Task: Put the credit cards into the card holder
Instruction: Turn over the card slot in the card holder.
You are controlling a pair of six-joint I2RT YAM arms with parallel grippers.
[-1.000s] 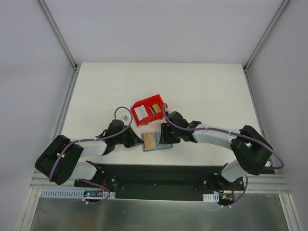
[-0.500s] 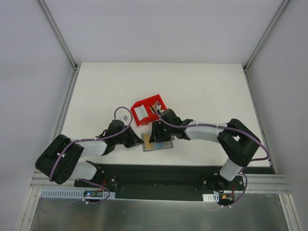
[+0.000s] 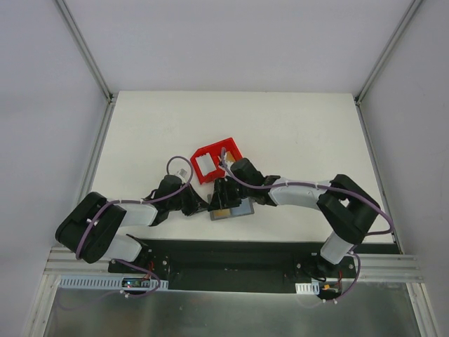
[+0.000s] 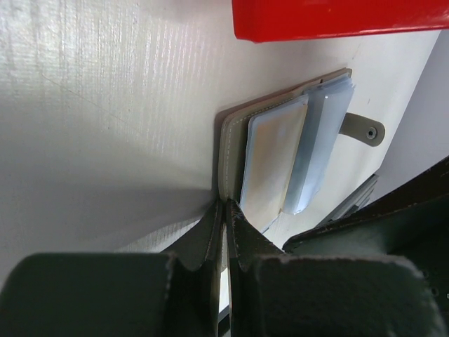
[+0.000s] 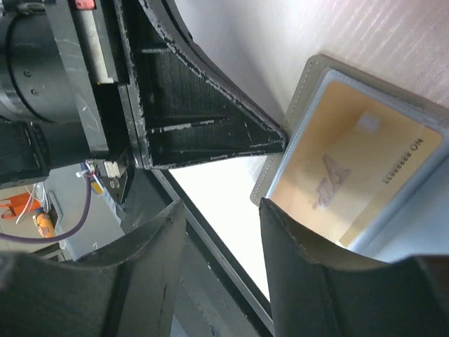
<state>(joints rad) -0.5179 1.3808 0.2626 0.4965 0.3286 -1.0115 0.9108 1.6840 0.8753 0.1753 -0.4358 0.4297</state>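
Note:
The grey card holder (image 3: 242, 209) lies open near the table's front edge, its clear sleeves (image 4: 319, 133) fanned out. A gold credit card (image 5: 351, 172) sits inside a sleeve. My left gripper (image 4: 226, 203) is shut on the edge of the holder's cover (image 4: 228, 140), also seen from above (image 3: 205, 206). My right gripper (image 5: 221, 210) hangs open over the holder's left corner, one finger (image 5: 295, 239) above the gold card, nothing between its fingers. From above it covers the holder's left part (image 3: 219, 202). A white credit card (image 3: 204, 164) lies in the red bin (image 3: 210, 151).
The red bin (image 4: 337, 17) stands just behind the holder, close to both wrists. The holder's snap tab (image 4: 368, 130) sticks out on the right. The table's front edge and black base rail (image 3: 231, 253) are just in front of the grippers.
My right arm has swung left, bringing its open gripper over the holder's left side and partly hiding the gold card from above. The red bin has not moved. The left gripper stays put.

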